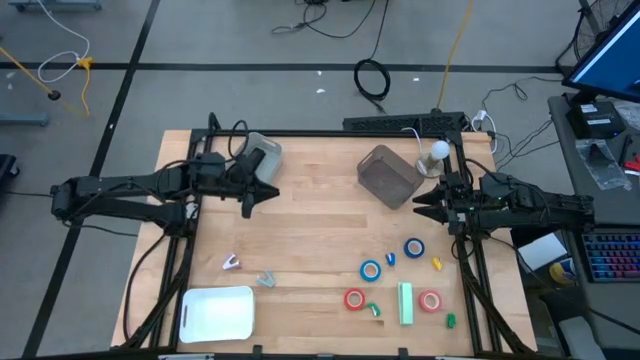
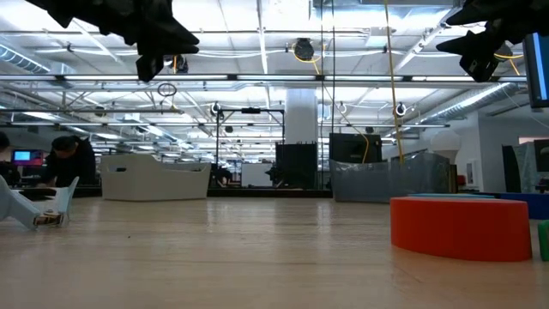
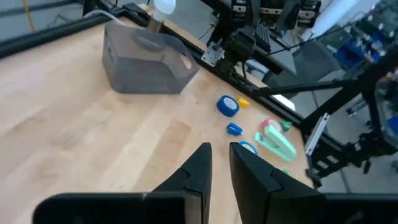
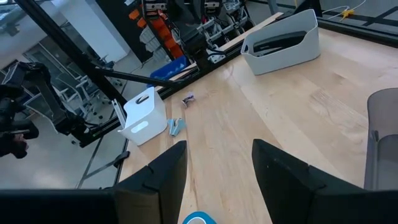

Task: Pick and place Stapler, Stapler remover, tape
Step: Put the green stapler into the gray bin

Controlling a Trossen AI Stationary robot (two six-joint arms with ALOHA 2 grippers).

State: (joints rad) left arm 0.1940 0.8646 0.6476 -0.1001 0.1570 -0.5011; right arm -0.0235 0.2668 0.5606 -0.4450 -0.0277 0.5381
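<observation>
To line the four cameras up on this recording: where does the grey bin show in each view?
High view: grey bin at the table's far right-centre, tilted, before the right gripper.
Low view: translucent grey box at right, probably it.
Left wrist view: upper left.
Right wrist view: only an edge, far right.
Shared landmark: the white bulb beside it, also in the left wrist view.

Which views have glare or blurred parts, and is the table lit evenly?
High view: wooden table evenly lit, soft shadows. Low view: ceiling lights glare; the near red tape roll looks blurred. Left wrist view: the left claw is soft-edged.
</observation>
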